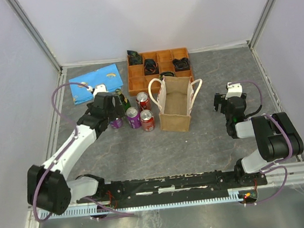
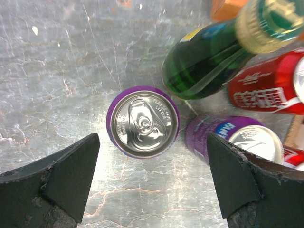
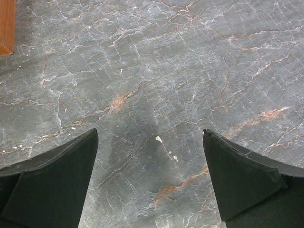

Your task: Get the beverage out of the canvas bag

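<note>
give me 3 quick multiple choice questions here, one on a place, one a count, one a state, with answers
1. Where do the drink cans stand relative to the canvas bag? A) to its left B) to its right C) inside it
2. How many red cans show? A) one B) two C) four
3. The left end effector is: A) open above a purple can B) shut on a red can C) shut and empty
Answers: 1 A, every can is left of the bag; 2 B, one behind the other; 3 A, jaws gape either side of the can top.
</note>
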`<state>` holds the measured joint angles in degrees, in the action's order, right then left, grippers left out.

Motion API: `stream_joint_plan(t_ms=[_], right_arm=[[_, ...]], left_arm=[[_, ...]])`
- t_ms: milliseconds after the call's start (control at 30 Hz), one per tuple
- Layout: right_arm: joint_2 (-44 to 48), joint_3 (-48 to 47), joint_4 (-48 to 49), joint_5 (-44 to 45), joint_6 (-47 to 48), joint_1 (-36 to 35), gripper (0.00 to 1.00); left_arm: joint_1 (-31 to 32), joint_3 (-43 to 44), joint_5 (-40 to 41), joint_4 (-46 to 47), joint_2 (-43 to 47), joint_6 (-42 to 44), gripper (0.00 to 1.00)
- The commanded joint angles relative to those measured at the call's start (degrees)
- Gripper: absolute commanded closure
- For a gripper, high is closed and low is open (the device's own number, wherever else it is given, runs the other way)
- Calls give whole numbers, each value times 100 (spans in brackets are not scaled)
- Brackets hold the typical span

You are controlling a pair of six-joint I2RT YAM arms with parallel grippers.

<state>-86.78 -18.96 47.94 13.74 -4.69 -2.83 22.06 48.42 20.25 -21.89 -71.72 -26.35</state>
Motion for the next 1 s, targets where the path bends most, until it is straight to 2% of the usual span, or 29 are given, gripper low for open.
stream_joint_plan(t_ms=[0, 167, 500, 600, 967], right_arm=[[67, -161, 169, -38, -12, 18, 1], [64, -160, 164, -39, -18, 20, 1], [67, -156, 176, -38, -20, 19, 1], [65, -161, 170, -38, -20, 25, 1], [65, -159, 170, -38, -20, 20, 1]], left_arm=[[50, 406, 210, 18, 654, -97, 1], [114, 554, 269, 119, 1017, 118, 1], [78, 427, 775, 1051, 1613, 605, 1], [34, 551, 926, 982, 1573, 664, 1], [36, 739, 480, 772, 1697, 640, 1]])
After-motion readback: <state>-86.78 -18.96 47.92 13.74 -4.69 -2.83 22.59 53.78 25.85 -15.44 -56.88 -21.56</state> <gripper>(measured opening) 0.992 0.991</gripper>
